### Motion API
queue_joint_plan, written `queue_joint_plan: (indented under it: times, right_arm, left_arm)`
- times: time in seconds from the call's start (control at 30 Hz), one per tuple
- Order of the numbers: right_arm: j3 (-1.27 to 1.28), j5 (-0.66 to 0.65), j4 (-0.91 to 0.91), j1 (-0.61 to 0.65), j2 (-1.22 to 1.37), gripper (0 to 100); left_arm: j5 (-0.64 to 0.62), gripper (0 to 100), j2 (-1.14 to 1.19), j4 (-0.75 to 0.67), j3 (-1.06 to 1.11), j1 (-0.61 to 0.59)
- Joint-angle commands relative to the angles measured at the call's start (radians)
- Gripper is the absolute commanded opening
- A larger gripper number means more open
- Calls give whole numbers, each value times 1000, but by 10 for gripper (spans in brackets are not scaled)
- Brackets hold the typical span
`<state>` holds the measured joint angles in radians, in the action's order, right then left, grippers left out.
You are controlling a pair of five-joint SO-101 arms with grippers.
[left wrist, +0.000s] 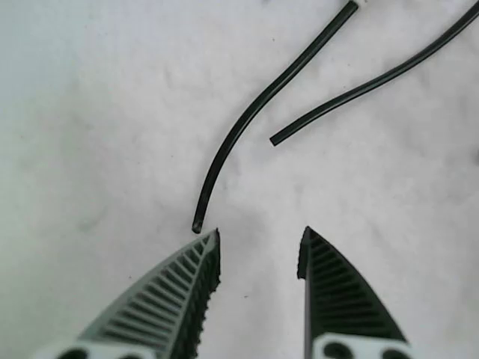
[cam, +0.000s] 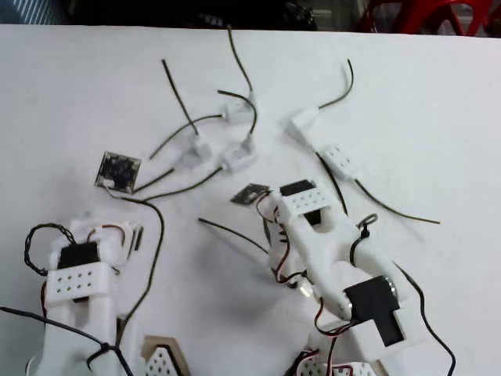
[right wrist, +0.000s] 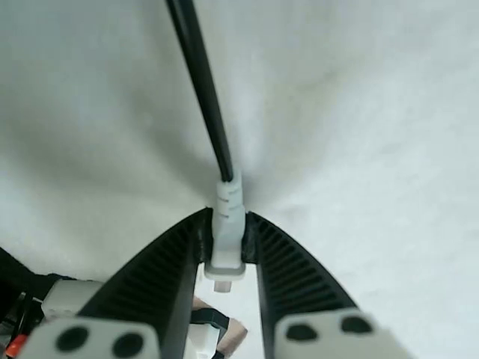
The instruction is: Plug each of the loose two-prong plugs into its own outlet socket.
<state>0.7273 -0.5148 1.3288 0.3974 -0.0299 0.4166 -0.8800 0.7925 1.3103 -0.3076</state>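
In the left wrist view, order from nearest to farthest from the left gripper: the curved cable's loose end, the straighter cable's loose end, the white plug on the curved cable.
1. Curved cable's loose end: just off one fingertip of the left gripper.
2. Straighter cable's loose end: farther out in front.
3. White plug: farthest, at the curved cable's other end.

— What lies under everything?
— A white tabletop (cam: 438, 117), evenly lit.
— And beyond its far edge?
— A dark room, with a red curved frame (cam: 423, 16) at one corner.
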Motion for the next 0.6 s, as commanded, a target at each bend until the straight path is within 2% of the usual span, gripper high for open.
queue_joint_plan:
  times: [0.0, 0.17, 0.3, 0.43, 0.57]
  right_arm:
    - [-34, -5, 1, 5, -25, 18]
    - [-69, -9, 65, 1, -90, 17]
    - [-140, -2, 159, -38, -309, 17]
    - [-135, 15, 125, -97, -555, 17]
    - [-74, 158, 15, -188, -710, 17]
  left_arm:
    - [11, 181, -28, -20, -6, -7]
    - [11, 181, -28, -20, -6, -7]
    - [11, 181, -28, -20, -6, -7]
    - [3, 181, -28, -20, -34, 2]
    - [2, 181, -28, -12, -89, 76]
